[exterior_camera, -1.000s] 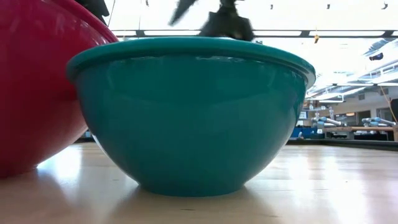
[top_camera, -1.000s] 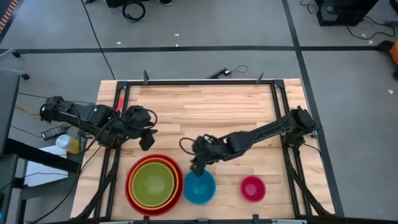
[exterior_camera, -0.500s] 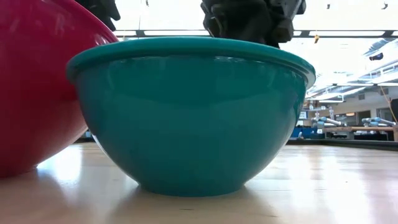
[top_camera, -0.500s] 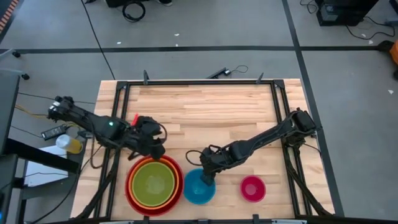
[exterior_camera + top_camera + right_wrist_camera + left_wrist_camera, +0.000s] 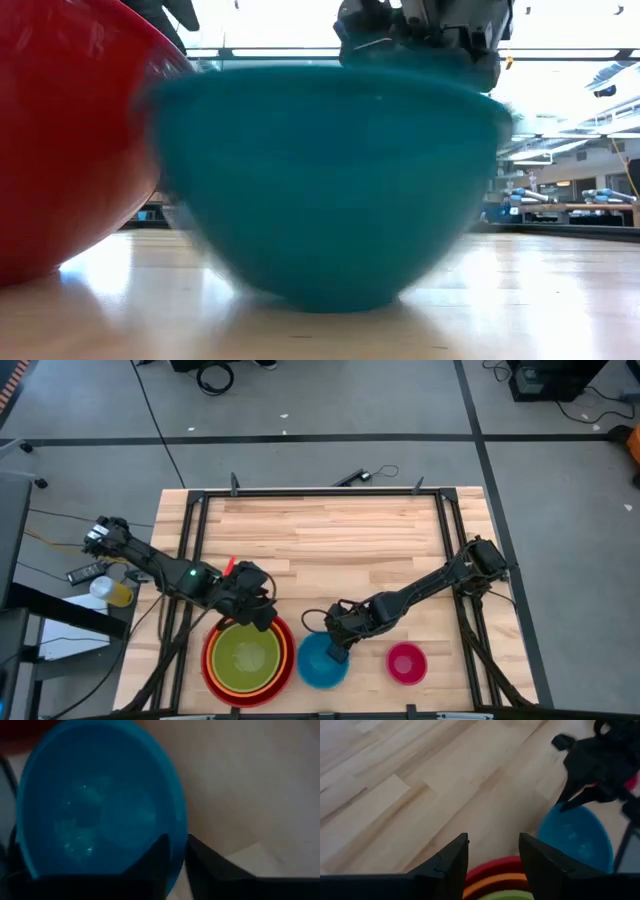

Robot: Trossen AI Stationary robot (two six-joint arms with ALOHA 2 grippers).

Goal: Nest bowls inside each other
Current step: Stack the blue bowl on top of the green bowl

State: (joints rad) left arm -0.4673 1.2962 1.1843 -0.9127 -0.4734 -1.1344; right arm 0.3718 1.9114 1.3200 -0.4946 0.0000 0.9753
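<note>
A red bowl (image 5: 206,660) stands near the table's front edge, left of centre. An orange bowl (image 5: 495,883) and an olive green bowl (image 5: 246,658) are nested inside it. The blue bowl (image 5: 316,666) stands on its base just to the right of that stack. The small magenta bowl (image 5: 406,663) stands farther right. My right gripper (image 5: 337,650) is shut on the blue bowl's far right rim. My left gripper (image 5: 262,617) hangs open just above the far rim of the red bowl (image 5: 492,866) and touches nothing. My right gripper holds the blue bowl by its rim (image 5: 178,827), on the side toward the table's far right. One finger (image 5: 159,857) is inside the bowl and the other outside, pinching the wall. The fingers slant down from the far right. The bowl's base (image 5: 330,298) is on the table.
A black metal frame (image 5: 320,491) borders the wooden table top on its left, far and right sides. Bare wood lies beyond the bowls toward the far edge. The blue bowl stands almost against the red one (image 5: 60,150).
My right gripper has come down toward the near edge onto the blue bowl's far rim and taken hold. The bowl now shows blurred and shifted a little in the low view. My left gripper has moved toward the near right and down, to the far rim of the red bowl stack.
</note>
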